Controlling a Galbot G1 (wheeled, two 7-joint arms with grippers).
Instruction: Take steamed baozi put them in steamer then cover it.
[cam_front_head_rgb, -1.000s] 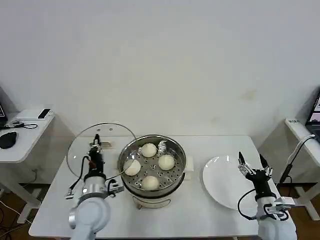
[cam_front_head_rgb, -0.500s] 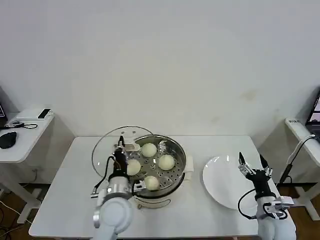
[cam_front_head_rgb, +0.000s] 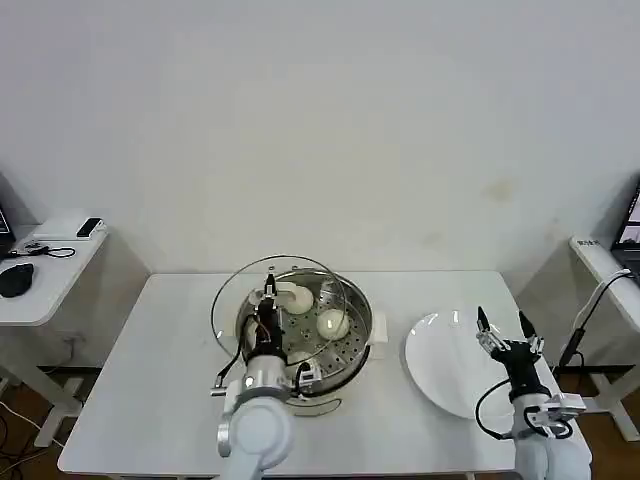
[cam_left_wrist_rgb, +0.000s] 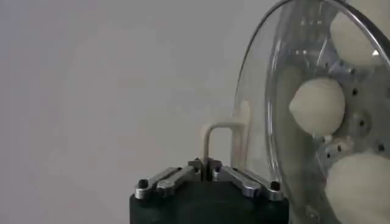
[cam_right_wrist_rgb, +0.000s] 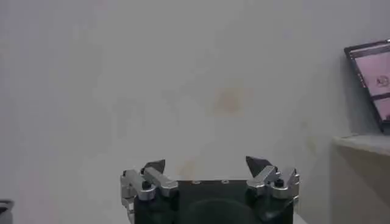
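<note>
Lid carried by the left gripper, clamped on its cream handle, has slid from left of the steamer to hang tilted over the pot's left half at frame centre, so only lowering and centring seem left. One lid, one steamer and one plate at right; I count three baozi clearly, a fourth perhaps hidden, while the right gripper waits wide open over the plate.
</note>
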